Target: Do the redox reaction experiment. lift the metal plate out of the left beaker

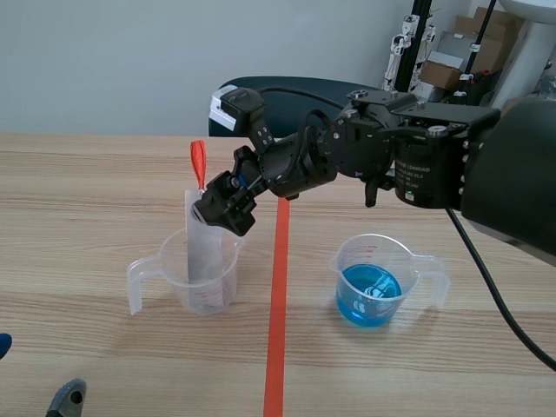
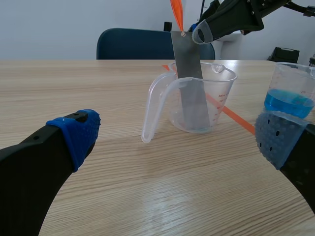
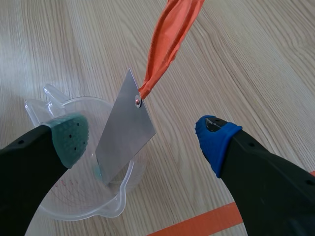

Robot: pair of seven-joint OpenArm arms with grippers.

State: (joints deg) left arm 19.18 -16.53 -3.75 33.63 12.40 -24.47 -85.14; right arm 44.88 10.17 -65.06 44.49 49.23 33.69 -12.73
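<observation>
While right end effector [image 1: 222, 203] hovers spread at its top, grey metal plate [image 1: 205, 241] with orange tag [image 1: 198, 163] stands tilted inside clear plastic beaker [image 1: 207, 282], left-centre of frame; left end effector [image 2: 179, 136] also spread.

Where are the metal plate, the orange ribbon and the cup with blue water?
metal plate [image 3: 125, 132]: right wrist view, middle of its flat grey face.
orange ribbon [image 3: 170, 34]: right wrist view, the twisted strip above the plate's hole.
cup with blue water [image 1: 369, 252]: scene view, clear wall above the liquid.
</observation>
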